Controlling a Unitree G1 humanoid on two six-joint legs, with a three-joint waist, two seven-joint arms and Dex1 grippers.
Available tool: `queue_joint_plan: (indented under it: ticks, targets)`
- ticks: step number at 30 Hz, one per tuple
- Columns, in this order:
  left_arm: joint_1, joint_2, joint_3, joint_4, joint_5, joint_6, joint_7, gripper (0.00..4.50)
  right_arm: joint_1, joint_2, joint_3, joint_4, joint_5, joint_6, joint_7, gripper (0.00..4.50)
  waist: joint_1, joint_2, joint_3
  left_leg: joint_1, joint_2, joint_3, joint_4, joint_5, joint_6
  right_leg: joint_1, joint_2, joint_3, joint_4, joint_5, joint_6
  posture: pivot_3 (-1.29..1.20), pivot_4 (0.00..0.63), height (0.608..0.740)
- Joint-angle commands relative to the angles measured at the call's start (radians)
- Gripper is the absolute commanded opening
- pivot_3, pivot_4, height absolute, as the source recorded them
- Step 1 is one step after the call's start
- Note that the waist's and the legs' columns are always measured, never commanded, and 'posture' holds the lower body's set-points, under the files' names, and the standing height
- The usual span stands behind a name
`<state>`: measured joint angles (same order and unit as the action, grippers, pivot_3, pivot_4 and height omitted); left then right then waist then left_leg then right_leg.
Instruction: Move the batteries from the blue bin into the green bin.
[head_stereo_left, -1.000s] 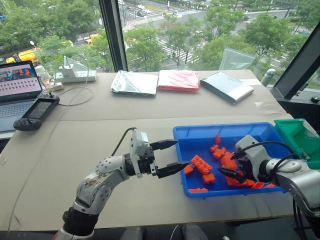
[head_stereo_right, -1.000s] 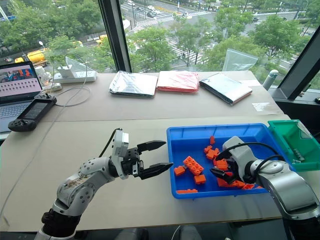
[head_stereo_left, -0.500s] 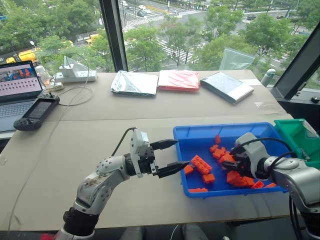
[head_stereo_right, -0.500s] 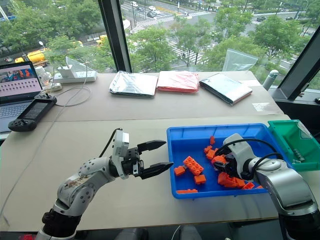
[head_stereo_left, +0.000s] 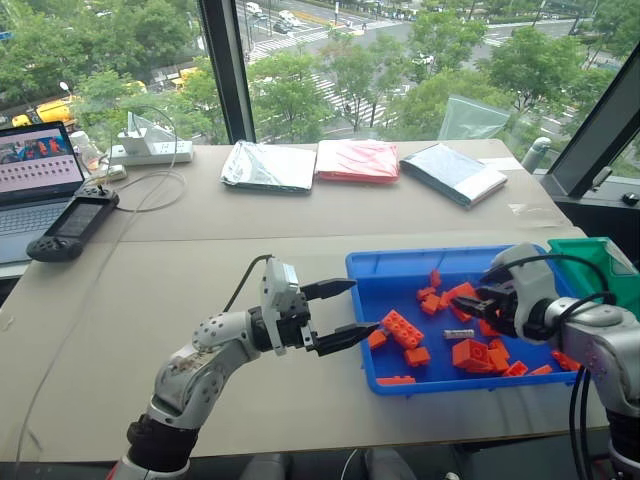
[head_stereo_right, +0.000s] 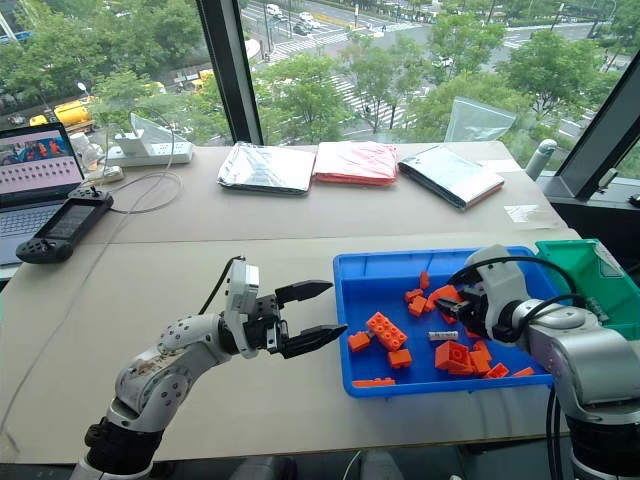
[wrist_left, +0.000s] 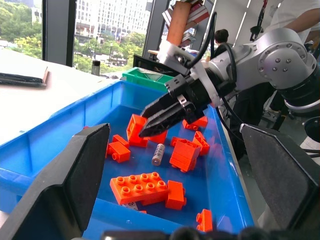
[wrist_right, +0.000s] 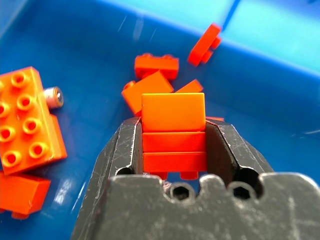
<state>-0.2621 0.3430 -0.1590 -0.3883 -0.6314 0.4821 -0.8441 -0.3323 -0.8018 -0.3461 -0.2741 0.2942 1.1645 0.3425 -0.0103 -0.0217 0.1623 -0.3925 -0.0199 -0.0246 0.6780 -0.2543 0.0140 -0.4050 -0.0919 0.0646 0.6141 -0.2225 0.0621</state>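
green bin (head_stereo_left: 600, 262) partly hidden, cropped

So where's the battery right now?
The battery lies on the blue bin floor among orange bricks, just left of the right gripper.

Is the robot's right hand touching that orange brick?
Touching. In the right wrist view, the right gripper has an orange brick squeezed between its two fingers, above the blue bin.
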Motion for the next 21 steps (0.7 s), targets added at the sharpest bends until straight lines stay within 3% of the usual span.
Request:
queue_joint_plan:
  ticks: [1, 4, 5, 12, 21]
  targets:
    - [-0.008, -0.005, 0.000, -0.026, -0.008, -0.011, -0.004, 4.50, 0.007, -0.034, -0.032, -0.038, -0.003, -0.043, 0.023, 3.39, -0.002, 0.000, 0.000, 0.000, 0.000, 0.000, 0.000, 0.000, 0.000, 0.000, 0.000, 0.000, 0.000, 0.000, 0.000, 0.00, 0.150, 0.740]
    - [-0.006, -0.004, 0.000, -0.025, -0.007, -0.013, -0.005, 4.50, 0.037, -0.081, 0.015, -0.089, 0.011, -0.063, 0.091, 4.38, -0.002, 0.000, 0.000, 0.000, 0.000, 0.000, 0.000, 0.000, 0.000, 0.000, 0.000, 0.000, 0.000, 0.000, 0.000, 0.00, 0.150, 0.740]
    - [-0.006, -0.004, 0.000, -0.025, -0.007, -0.014, -0.005, 4.50, 0.033, -0.083, 0.013, -0.097, 0.019, -0.070, 0.102, 4.46, -0.004, 0.000, 0.000, 0.000, 0.000, 0.000, 0.000, 0.000, 0.000, 0.000, 0.000, 0.000, 0.000, 0.000, 0.000, 0.00, 0.150, 0.740]
    - [-0.011, -0.007, -0.001, -0.017, -0.004, -0.017, -0.004, 4.50, 0.129, -0.215, 0.120, -0.250, 0.079, -0.242, 0.379, 4.46, -0.003, 0.000, 0.000, 0.000, 0.000, 0.000, 0.000, 0.000, 0.000, 0.000, 0.000, 0.000, -0.001, 0.000, 0.000, 0.00, 0.150, 0.740]
    - [-0.009, -0.013, -0.003, -0.008, 0.003, -0.028, -0.010, 4.50, 0.111, -0.335, 0.366, -0.118, 0.002, -0.356, 0.545, 4.46, -0.002, 0.000, 0.000, 0.000, 0.000, 0.000, 0.001, 0.000, 0.000, 0.001, 0.000, 0.000, -0.001, 0.000, 0.000, 0.00, 0.150, 0.740]
